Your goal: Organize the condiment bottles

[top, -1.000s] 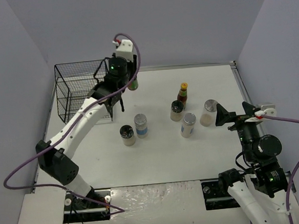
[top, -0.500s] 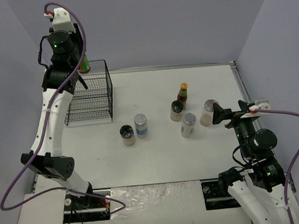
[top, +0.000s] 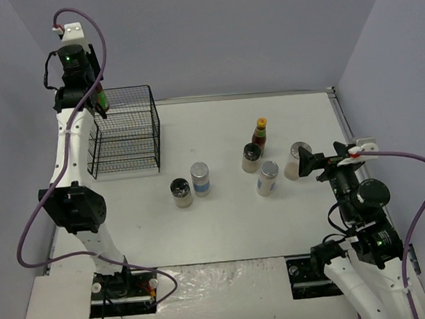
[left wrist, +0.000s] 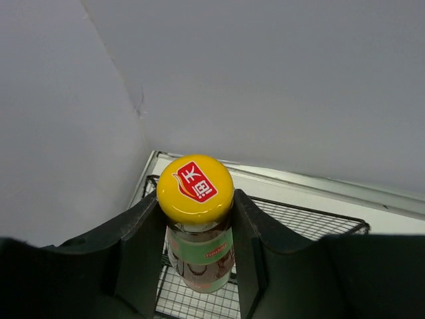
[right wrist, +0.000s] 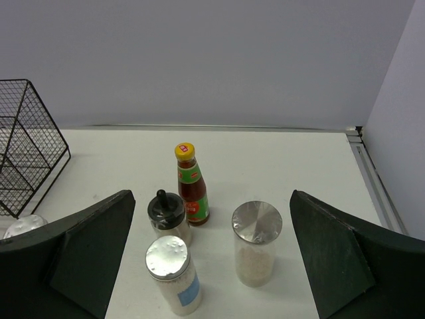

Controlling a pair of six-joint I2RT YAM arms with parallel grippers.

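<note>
**Green bottle held over rack; right hand wide open**

Top view: the left hand (top: 101,104) was raised high at the surface's (top: 224,224) 10 o'clock corner, above the far-left edge of the wire rack (top: 127,136). It was closed on the green-labelled sauce bottle (top: 103,98), which was upright and clear of the rack. The rest stood on the surface. The red-labelled sauce bottle (top: 260,135) stood at about 1 o'clock from centre. The far black-lidded jar (top: 251,157) was just beside it at its 7 o'clock, and the right blue-labelled jar (top: 268,178) stood nearer. The left blue-labelled jar (top: 200,179) and the near black-lidded jar (top: 180,192) stood side by side near centre. The right hand (top: 309,165) was spread wide and empty at 3 o'clock, its tips just beside the clear silver-lidded jar (top: 294,165).

Left wrist view: both fingers (left wrist: 138,247) pressed the bottle's shoulders below its yellow cap, with rack mesh underneath.

Right wrist view: the fingers stood far apart, holding nothing. The red-labelled bottle was at 12 o'clock of the group between them and the clear jar at 4 o'clock.
</note>
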